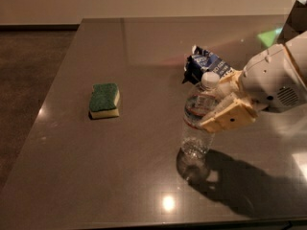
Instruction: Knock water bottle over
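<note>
The water bottle (195, 121), clear ribbed plastic with a white cap, stands on the dark table (144, 42) right of centre, its top leaning slightly to the right. My gripper (212, 104) reaches in from the right at the bottle's upper half. It is closed on the bottle: one cream finger (231, 117) lies across the front of the bottle's shoulder and the other (226, 86) sits behind it near the cap. The bottle's base rests on the table.
A dark blue and white snack bag (207, 64) lies just behind the bottle. A green and yellow sponge (104, 100) lies to the left. The table's front edge runs along the bottom, with floor beyond the left edge.
</note>
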`<state>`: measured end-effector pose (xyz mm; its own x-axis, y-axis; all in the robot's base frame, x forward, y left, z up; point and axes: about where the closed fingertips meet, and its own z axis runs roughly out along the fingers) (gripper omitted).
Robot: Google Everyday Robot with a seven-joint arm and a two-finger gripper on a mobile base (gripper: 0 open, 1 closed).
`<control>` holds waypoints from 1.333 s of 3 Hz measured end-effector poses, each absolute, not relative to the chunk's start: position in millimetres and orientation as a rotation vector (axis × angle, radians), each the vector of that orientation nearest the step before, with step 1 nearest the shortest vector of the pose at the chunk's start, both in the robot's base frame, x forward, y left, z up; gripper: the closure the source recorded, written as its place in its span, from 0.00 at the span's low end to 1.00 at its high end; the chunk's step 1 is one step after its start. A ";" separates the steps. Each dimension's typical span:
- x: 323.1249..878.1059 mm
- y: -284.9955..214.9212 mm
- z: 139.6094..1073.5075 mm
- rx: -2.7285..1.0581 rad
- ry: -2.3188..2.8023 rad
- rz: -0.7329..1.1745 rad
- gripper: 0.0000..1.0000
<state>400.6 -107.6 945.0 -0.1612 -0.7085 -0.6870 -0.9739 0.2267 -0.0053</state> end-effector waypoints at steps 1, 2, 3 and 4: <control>412.7 -116.8 956.9 -1.593 2.024 0.527 1.00; 428.0 -127.9 966.2 -1.683 2.159 0.353 1.00; 443.6 -144.1 968.1 -1.763 2.266 0.174 1.00; 464.6 -158.6 960.0 -1.846 2.339 0.009 1.00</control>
